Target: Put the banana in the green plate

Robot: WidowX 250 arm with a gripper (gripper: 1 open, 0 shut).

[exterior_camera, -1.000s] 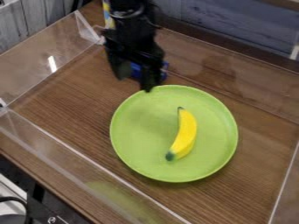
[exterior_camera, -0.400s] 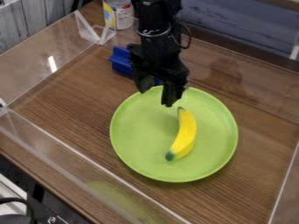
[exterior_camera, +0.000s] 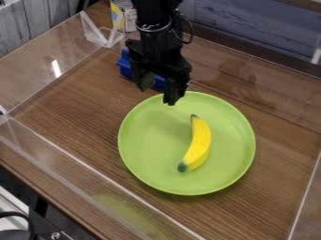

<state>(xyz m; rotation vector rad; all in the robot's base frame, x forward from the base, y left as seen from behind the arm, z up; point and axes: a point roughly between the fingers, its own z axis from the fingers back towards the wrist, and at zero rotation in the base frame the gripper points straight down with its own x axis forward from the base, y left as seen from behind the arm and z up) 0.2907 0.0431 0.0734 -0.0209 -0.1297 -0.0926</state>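
1. From where I stand, the black gripper (exterior_camera: 160, 94) has its jaws spread wide, with nothing between them that I can see.
2. It hangs right at the far rim of the green plate (exterior_camera: 142, 165); whether it touches the rim, I can't tell.
3. The yellow banana (exterior_camera: 197, 143) lies inside the green plate, right of its middle, its dark tip toward the near rim.
4. The blue block (exterior_camera: 127, 64) sits beyond the plate, to the far left, partly hidden behind the gripper.
5. Bare wooden tabletop (exterior_camera: 69, 108) stretches left of the plate, and more wood shows to its right.
6. A clear side wall (exterior_camera: 63, 155) edges the table, running past the plate's near left.
7. Compared with the last picture, the gripper has shifted slightly left and away from the plate's middle; the banana and plate lie just as they did.
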